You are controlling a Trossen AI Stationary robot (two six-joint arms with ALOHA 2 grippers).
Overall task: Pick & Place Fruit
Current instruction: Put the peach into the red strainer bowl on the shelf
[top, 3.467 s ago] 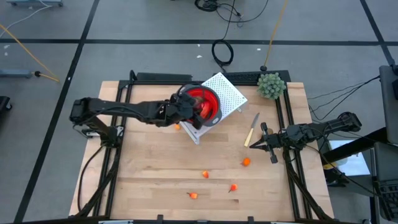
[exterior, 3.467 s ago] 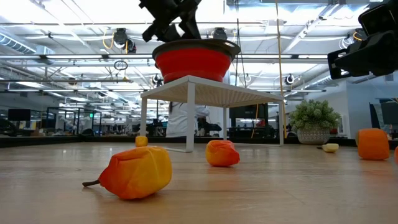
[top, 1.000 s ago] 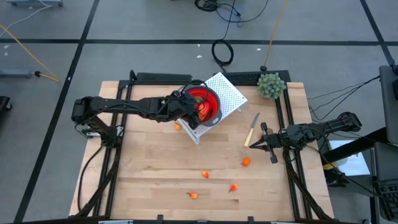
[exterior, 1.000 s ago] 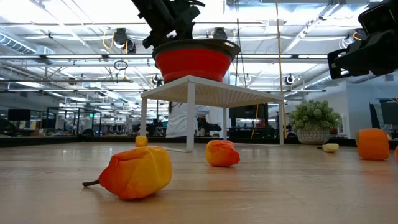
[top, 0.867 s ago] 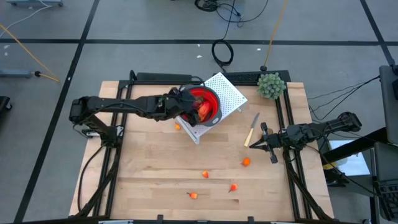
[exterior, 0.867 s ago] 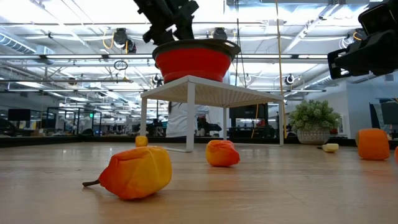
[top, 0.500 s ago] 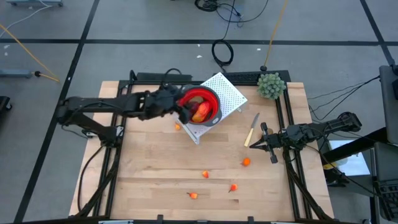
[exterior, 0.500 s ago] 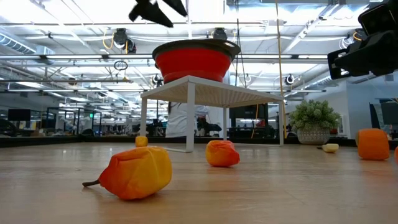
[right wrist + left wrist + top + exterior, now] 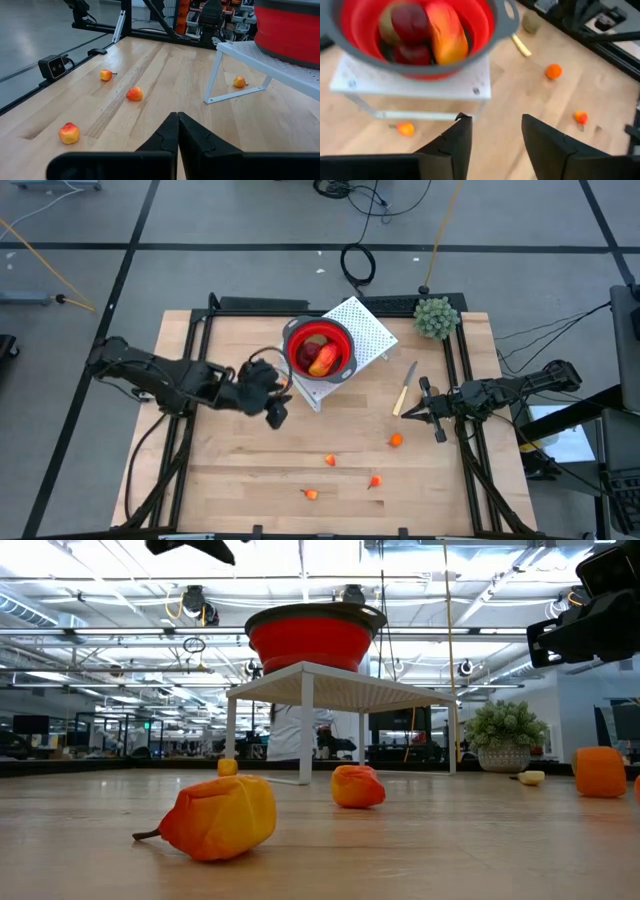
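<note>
A: Where's the left gripper now, and what has changed?

B: It sits left of centre in the high view, below and left of the bowl. A second ago it was over the bowl; it has pulled back toward the lower left. Its fingers stand partly apart with nothing between them, narrower than a moment ago.

A: So the drop is done?

B: It looks so. A yellow-red fruit lies in the bowl beside dark red balls and a brown piece. That one counts as placed; the loose ones remain.

A: Which loose ones?

B: The nearest orange bit lies under the rack edge, just above the gripper. Three more lie lower centre, and one at right.

A: Anything in the way?

B: The rack's leg stands close by the nearest bit, so reaching it may be tight. The knife lies right of the rack, the plant at upper right. The right gripper waits at the right edge, fingers pressed together, empty, near the right-hand fruit
</note>
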